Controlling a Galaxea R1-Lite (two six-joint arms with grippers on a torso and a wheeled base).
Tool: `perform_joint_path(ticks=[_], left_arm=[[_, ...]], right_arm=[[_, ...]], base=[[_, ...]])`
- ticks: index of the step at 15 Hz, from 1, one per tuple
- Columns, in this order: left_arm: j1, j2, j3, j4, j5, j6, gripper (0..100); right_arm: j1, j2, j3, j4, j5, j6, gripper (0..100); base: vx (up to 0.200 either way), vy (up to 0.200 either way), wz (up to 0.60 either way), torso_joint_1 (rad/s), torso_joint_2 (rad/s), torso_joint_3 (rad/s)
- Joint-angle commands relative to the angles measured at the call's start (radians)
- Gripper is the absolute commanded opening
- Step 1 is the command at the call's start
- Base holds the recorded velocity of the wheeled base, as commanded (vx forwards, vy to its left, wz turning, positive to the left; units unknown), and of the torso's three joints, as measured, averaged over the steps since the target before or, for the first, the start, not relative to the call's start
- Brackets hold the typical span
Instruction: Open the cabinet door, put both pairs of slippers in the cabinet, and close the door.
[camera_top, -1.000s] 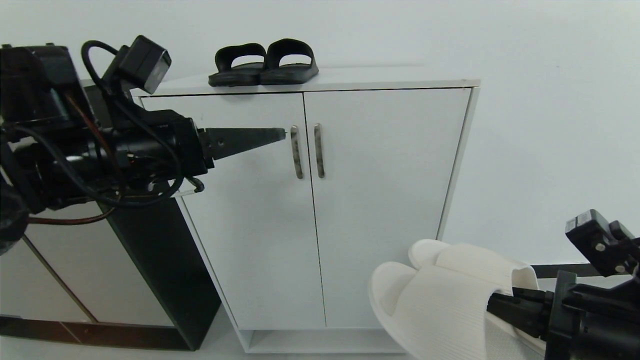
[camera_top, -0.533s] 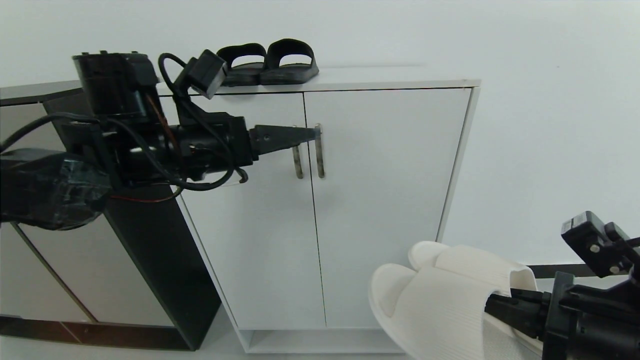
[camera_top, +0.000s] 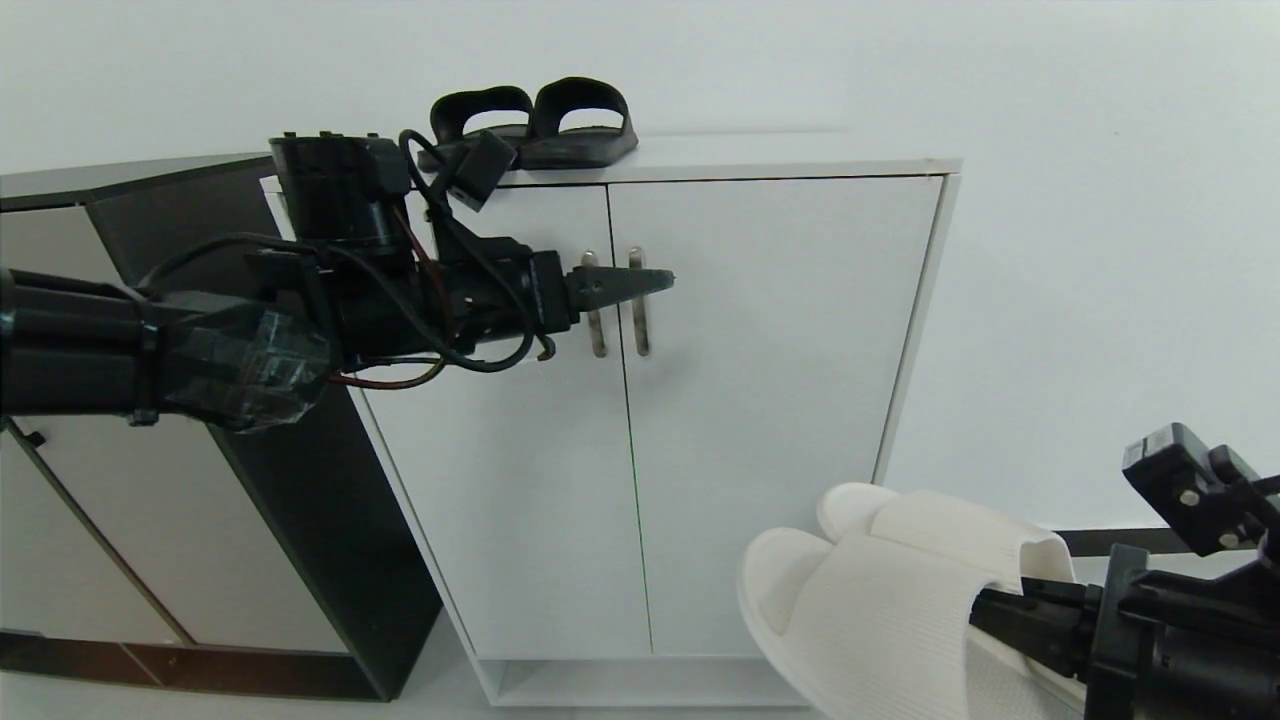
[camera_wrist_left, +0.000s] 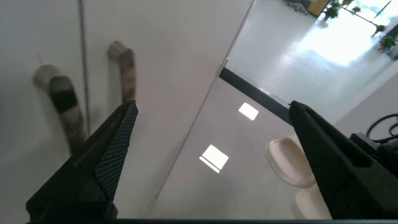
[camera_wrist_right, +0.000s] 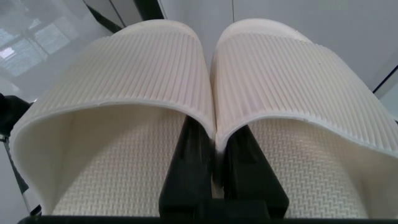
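The white cabinet (camera_top: 760, 400) has both doors shut, with two metal handles (camera_top: 638, 320) side by side at the centre seam. A pair of black slippers (camera_top: 530, 125) rests on its top. My left gripper (camera_top: 655, 282) is level with the handles' upper parts, its tip just past the right one. Its fingers stand wide open in the left wrist view (camera_wrist_left: 211, 111), with the handles (camera_wrist_left: 127, 68) beside one finger; I cannot tell whether they touch. Low on the right, my right gripper (camera_top: 1005, 608) is shut on a pair of white slippers (camera_top: 880, 590), pinching their inner edges (camera_wrist_right: 216, 127).
A dark cabinet (camera_top: 300, 500) with glossy panels stands against the white cabinet's left side. A pale wall runs behind, with a black baseboard (camera_top: 1130, 540) at the lower right. Open floor (camera_wrist_left: 249, 81) lies in front of the white cabinet.
My left arm has swept rightwards across the left door, its tip going from short of the left handle to just past the right one. The right arm and white slippers have stayed put.
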Motion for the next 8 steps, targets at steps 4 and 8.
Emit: perform_joint_path(ticks=[4,8], left_arm=[[0.002,0.075,-0.053,0.001,0.026,0.000,100],[0.001,0.122,-0.069,0.001,0.027,0.002,100]], right_arm=[[0.000,0.001,-0.002,0.000,0.000,0.000,0],[0.000,-0.017,-0.002,0.001,-0.001,0.000,0]], base=[[0.000,0.000,0.00,0.000,0.00,0.000],[0.000,0.000,0.00,0.000,0.00,0.000]])
